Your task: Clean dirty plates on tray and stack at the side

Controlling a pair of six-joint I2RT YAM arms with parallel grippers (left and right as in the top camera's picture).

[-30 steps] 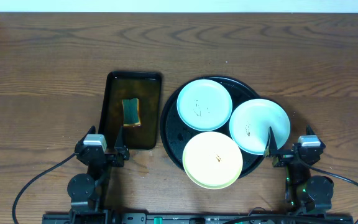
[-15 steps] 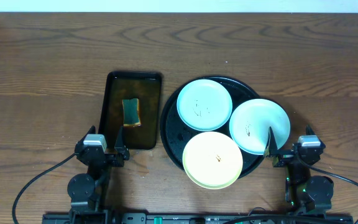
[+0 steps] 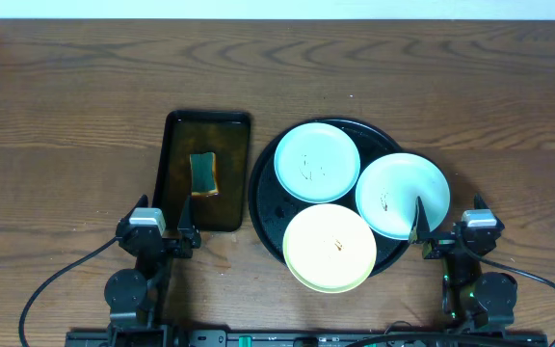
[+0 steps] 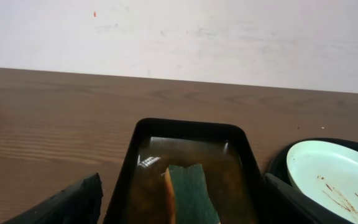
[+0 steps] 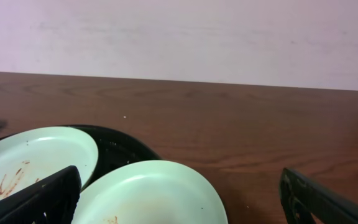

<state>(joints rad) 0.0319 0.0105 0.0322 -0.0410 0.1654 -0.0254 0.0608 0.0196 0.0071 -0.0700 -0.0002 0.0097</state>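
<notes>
A round black tray holds three smudged plates: a mint plate at the back, a mint-white plate at the right, and a pale yellow plate at the front. My left gripper is open and empty at the near end of a small rectangular tray. My right gripper is open and empty, its left finger over the right plate's near edge. The right wrist view shows the right plate between the fingers and the back plate to the left. The left wrist view shows the back plate.
A small rectangular dark tray left of the round tray holds brownish liquid and a green-and-yellow sponge, which also shows in the left wrist view. Bare wood tabletop lies left, right and behind.
</notes>
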